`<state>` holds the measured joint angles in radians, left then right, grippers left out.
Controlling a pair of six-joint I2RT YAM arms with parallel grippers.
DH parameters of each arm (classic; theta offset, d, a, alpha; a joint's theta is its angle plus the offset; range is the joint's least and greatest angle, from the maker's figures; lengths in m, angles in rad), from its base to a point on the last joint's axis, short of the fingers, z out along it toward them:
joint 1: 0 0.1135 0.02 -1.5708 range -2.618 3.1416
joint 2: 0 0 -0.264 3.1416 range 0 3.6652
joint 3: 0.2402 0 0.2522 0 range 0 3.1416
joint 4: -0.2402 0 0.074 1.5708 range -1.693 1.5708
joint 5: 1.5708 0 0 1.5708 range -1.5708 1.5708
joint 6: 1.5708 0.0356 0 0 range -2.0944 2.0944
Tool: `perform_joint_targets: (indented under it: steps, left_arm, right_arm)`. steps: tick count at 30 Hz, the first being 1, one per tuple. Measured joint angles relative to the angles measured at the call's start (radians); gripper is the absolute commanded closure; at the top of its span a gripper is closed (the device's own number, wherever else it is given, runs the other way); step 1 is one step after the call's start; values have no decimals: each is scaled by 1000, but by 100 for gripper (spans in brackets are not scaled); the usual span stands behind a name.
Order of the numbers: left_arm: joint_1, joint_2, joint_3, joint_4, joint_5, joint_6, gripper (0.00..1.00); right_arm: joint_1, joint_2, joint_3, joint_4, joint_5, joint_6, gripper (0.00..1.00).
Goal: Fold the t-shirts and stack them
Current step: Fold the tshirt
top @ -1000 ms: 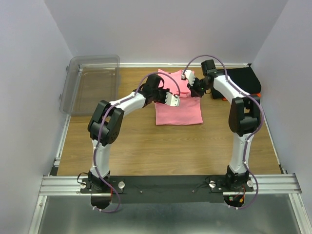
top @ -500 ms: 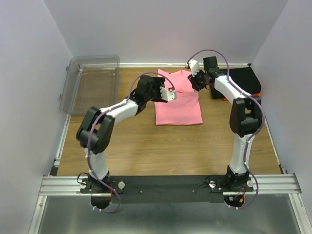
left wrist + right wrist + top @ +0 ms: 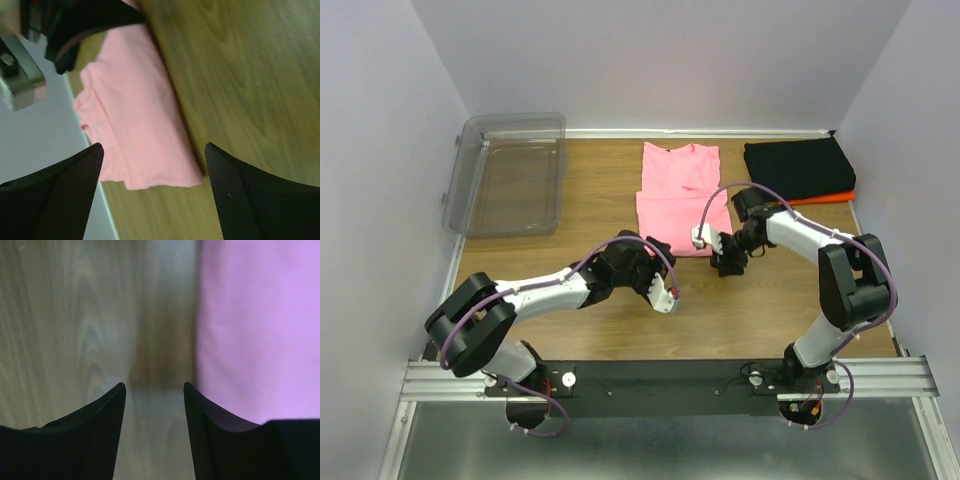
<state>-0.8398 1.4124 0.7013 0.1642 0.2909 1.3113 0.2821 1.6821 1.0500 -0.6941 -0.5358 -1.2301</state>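
Left hand, right hand now off t-shirt

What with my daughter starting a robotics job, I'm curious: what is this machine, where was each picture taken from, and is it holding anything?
It is a robot: a left arm and right arm bolted to a wooden table. The wide picture comes from a fixed camera above and behind them. The other two come from cameras on the wrists, so the dark shapes are each arm's own claw: the left claw and the right claw. Both are open and hold nothing. On the table lie a partly folded pink t-shirt, a folded black t-shirt on an orange one, and a clear plastic bin.
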Motion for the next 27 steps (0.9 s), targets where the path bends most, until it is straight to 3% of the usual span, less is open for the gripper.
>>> perform_joint_targets:
  steps: [3, 13, 18, 27]
  left_arm:
    - [-5, 54, -21, -15, -21, -3, 13]
    - [15, 254, 69, 13, -114, -18, 25]
    - [46, 257, 70, 41, -127, -21, 44]
    - [63, 312, 97, 51, -127, -32, 41]
  right_arm:
    - [29, -12, -84, 26, 32, 8, 40]
    - [26, -32, -93, 156, 101, 55, 40]
    - [26, -116, -109, 131, 90, 19, 40]
    - [26, -101, -48, 68, 76, -2, 39]
